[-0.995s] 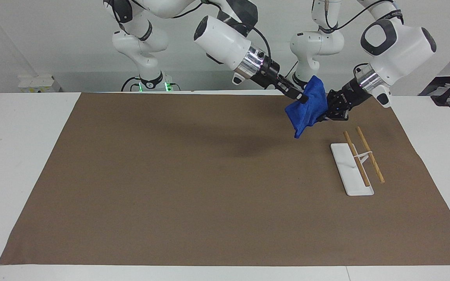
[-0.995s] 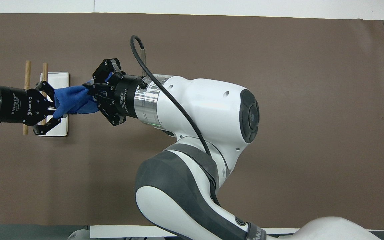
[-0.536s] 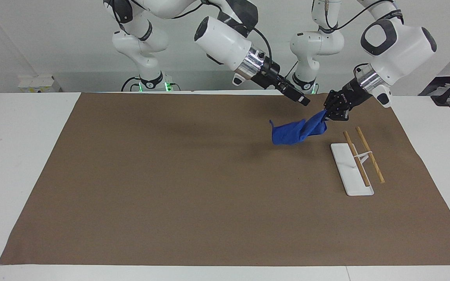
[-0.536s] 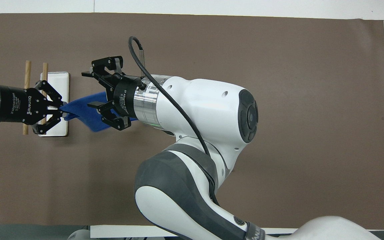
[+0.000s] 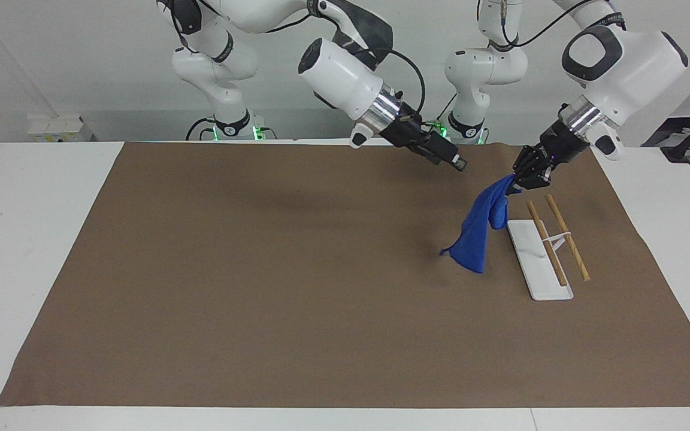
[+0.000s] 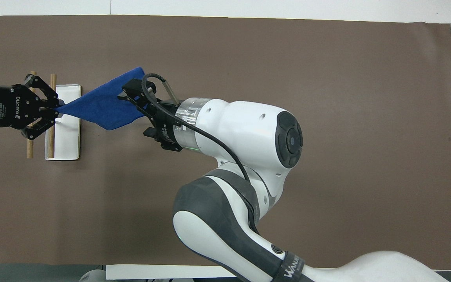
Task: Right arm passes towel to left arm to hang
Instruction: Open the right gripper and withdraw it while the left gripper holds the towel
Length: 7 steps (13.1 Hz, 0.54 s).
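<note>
The blue towel point(image 5: 477, 233) hangs by one corner from my left gripper point(image 5: 517, 178), which is shut on it in the air over the mat, high up near the rack. The cloth droops beside the rack's white base point(image 5: 539, 263). In the overhead view the towel point(image 6: 104, 107) stretches from the left gripper point(image 6: 57, 111) toward the right gripper point(image 6: 129, 94). My right gripper point(image 5: 456, 161) is open and holds nothing, hovering over the mat apart from the towel.
The rack carries two wooden rods point(image 5: 545, 242) on a thin white stand above its base point(image 6: 63, 137), toward the left arm's end of the table. A large brown mat point(image 5: 261, 269) covers most of the white table.
The right gripper opened, let go of the towel and drew back toward its own side. The towel swung down and now hangs from the left gripper alone, which shifted slightly toward the rack.
</note>
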### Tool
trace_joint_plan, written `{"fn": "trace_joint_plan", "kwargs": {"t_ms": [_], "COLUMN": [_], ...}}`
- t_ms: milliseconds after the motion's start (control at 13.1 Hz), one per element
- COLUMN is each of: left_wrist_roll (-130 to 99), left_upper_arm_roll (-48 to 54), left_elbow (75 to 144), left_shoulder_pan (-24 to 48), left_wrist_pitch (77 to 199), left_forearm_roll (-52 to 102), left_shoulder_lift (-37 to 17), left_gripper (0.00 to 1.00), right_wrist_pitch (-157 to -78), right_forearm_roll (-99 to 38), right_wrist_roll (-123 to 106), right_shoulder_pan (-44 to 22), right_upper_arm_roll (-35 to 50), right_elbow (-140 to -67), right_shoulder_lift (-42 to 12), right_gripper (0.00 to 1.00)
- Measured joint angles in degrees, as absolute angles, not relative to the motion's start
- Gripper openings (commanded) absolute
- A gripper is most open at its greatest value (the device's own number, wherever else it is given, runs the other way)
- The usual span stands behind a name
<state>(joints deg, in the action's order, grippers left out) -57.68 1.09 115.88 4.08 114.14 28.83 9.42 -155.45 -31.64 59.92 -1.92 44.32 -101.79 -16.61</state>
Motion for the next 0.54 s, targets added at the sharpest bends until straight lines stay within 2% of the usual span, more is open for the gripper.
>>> {"fn": "trace_joint_plan", "kwargs": {"t_ms": [230, 306, 536], "left_wrist_roll": [-46.95, -43.69, -32.91], "left_upper_arm_roll": [1.10, 1.03, 0.58], "left_elbow": [113.77, 112.59, 110.31], "left_shoulder_pan": [4.07, 4.04, 2.92], "left_wrist_pitch": [115.37, 115.57, 116.22], "left_forearm_roll": [23.13, 22.27, 20.95], "left_shoulder_lift": [7.98, 7.39, 5.93], "left_gripper": [0.00, 0.00, 0.00], "right_wrist_pitch": [-153.11, -149.04, -129.39], "right_forearm_roll": [-30.99, -30.05, -21.33], "right_wrist_roll": [43.80, 38.38, 22.70], "right_shoulder_pan": [2.97, 3.28, 0.87], "right_upper_arm_roll": [42.83, 39.79, 24.62], "right_elbow": [-109.47, -110.96, -111.14], "right_shoulder_lift": [-12.41, -10.72, -6.48], "right_gripper": [1.00, 1.00, 1.00]}}
